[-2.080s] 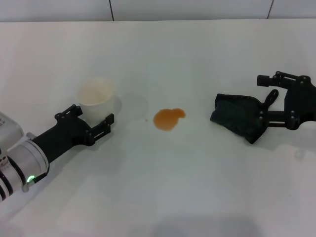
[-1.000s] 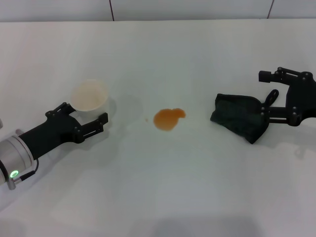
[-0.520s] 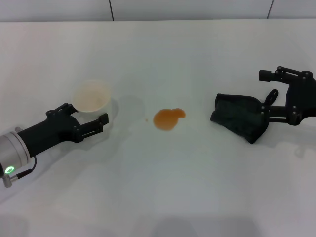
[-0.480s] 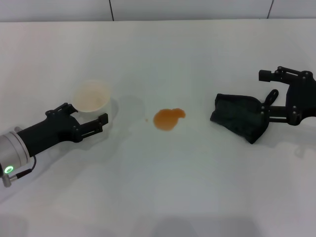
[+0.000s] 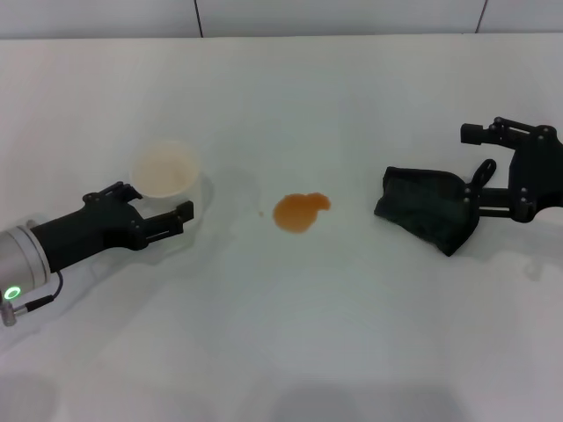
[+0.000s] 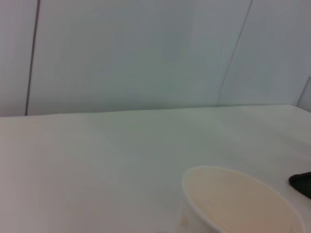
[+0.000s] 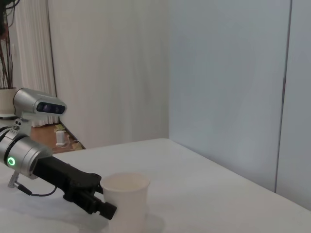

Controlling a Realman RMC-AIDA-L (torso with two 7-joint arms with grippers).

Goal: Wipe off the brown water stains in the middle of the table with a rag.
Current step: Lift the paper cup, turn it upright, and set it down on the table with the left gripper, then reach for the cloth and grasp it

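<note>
The brown water stain [image 5: 300, 211] is an orange-brown blotch in the middle of the white table [image 5: 334, 334]. The dark rag [image 5: 427, 209] lies to its right. My right gripper [image 5: 475, 190] is above the rag's right end, open. My left gripper [image 5: 154, 204] is open at the left, its fingers on either side of a white cup [image 5: 164, 172]. The right wrist view shows that cup [image 7: 125, 196] and the left gripper [image 7: 97, 204]. The left wrist view shows the cup's rim [image 6: 240, 194] and the rag's tip [image 6: 302, 182].
The white cup stands upright to the left of the stain, with a tiny brown speck [image 5: 260, 212] between them. The table's far edge meets a pale wall [image 5: 334, 16].
My left arm has barely moved and is still at the cup, which stands free on the table. My right gripper shifted slightly up; the rag and stain have not moved.
</note>
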